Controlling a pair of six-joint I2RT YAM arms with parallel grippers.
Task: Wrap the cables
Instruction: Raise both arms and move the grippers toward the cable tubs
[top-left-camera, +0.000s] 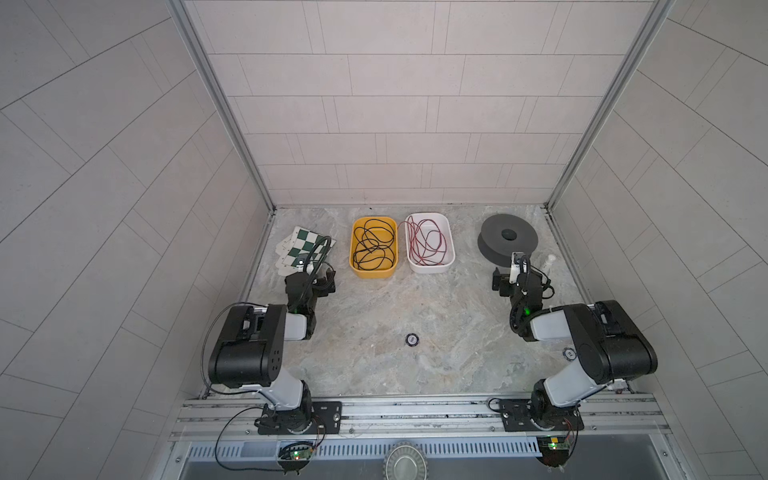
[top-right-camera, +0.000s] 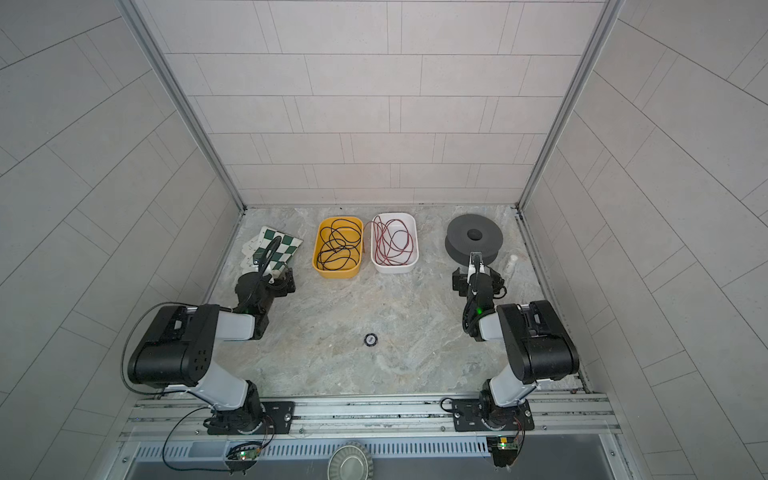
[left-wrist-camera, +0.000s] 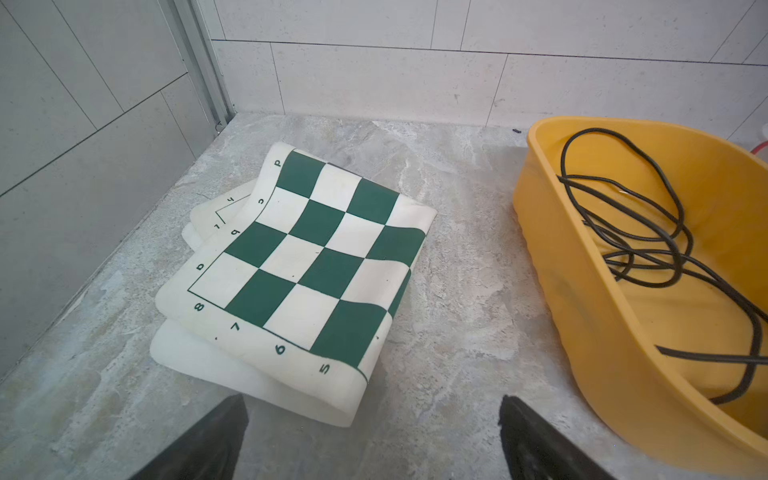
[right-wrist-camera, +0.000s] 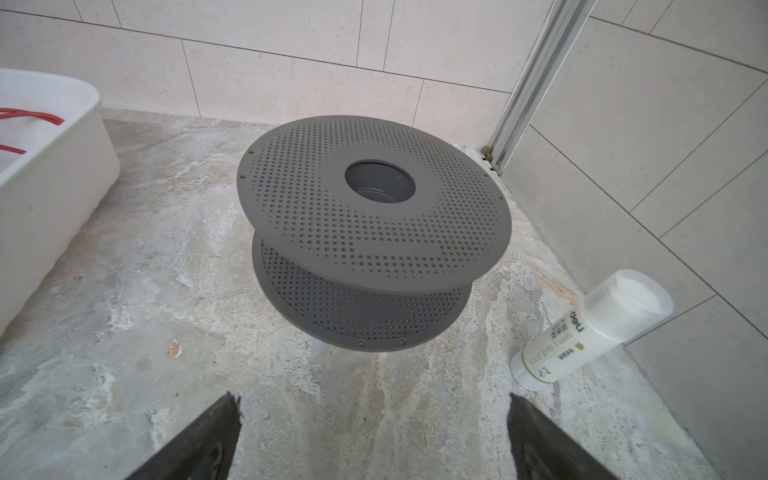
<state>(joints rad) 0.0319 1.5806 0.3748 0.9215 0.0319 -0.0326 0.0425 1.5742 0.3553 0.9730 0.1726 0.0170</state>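
The red cable lies in loose loops inside a white tub at the back middle, in both top views. One strand hangs over the rim towards the yellow tub. A bit of the red cable shows in the right wrist view. My left gripper is open and empty, low over the table in front of a folded chess mat. My right gripper is also open and empty, just in front of a grey perforated spool. Both grippers are well apart from the white tub.
A yellow tub holding a thin black cable stands left of the white tub. A glue stick lies right of the spool, near the side wall. A small round black disc sits mid-table. Walls close in the back and sides.
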